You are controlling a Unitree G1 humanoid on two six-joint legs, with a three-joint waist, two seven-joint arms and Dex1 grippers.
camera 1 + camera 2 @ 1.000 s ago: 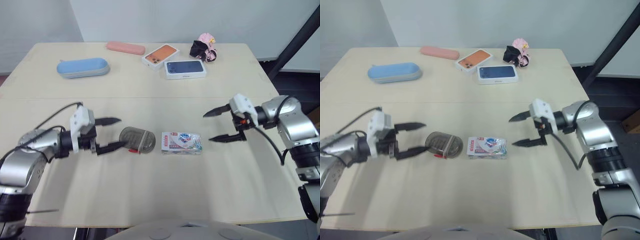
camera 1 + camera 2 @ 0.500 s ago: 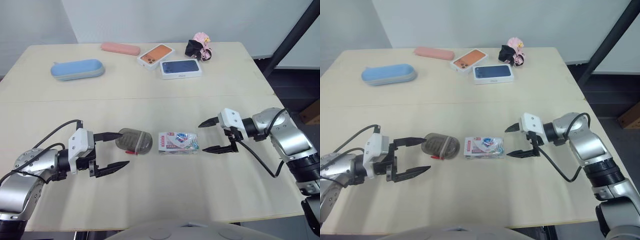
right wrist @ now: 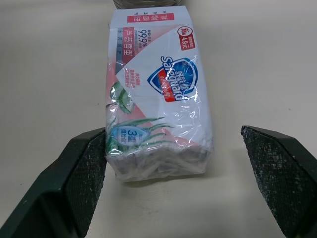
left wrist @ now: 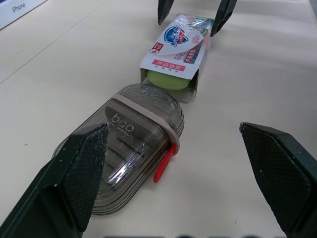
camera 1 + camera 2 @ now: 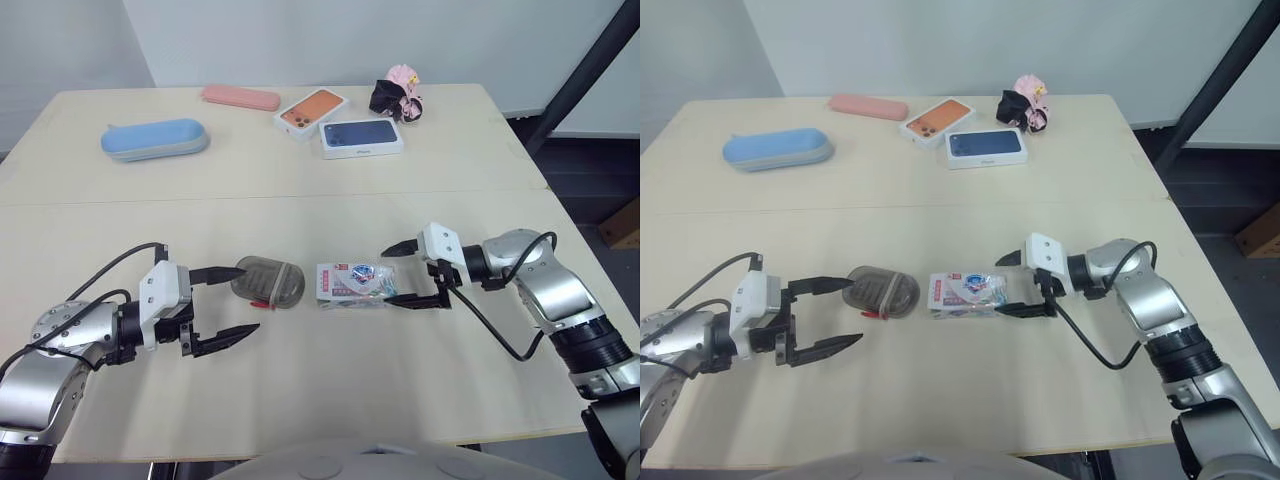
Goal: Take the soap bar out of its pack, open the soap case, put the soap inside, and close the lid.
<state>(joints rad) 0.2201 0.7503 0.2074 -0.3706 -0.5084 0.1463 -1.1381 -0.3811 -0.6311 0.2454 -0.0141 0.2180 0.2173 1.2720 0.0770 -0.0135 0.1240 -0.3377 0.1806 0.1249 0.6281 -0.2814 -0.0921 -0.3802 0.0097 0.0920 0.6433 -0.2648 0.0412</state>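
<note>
**Right claw poised over the soap pack; nothing gripped yet**

Left claw [image 5: 246, 299]: fingers spread, holding nothing. The smoky soap case [image 5: 268, 283] lies shut just ahead of it, flat on the desk [image 5: 330, 400], with its red latch [image 4: 163, 164] showing on the side.

The soap pack [image 5: 357, 285] lies just beside the case. Its open end faces the case, and the green soap bar [image 4: 170, 81] shows inside.

Right claw [image 5: 389, 276]: fingers spread either side of the pack's crumpled far end, no contact evident.

Recommendation: close on that crumpled end only. A pinch over the bar would likely clamp it inside, and the glossy wrapper looks liable to slip. Keep the open end clear so that the bar can slide out.

The desk is pale wood, matt and level, with a seam running across it. At its far edge lie a blue pouch [image 5: 154, 138], a pink case [image 5: 240, 97], two phone boxes [image 5: 340, 123] and a pink toy [image 5: 402, 95], all well apart from the work. Beyond stand a white wall and a dark slanting beam [image 5: 585, 75].
</note>
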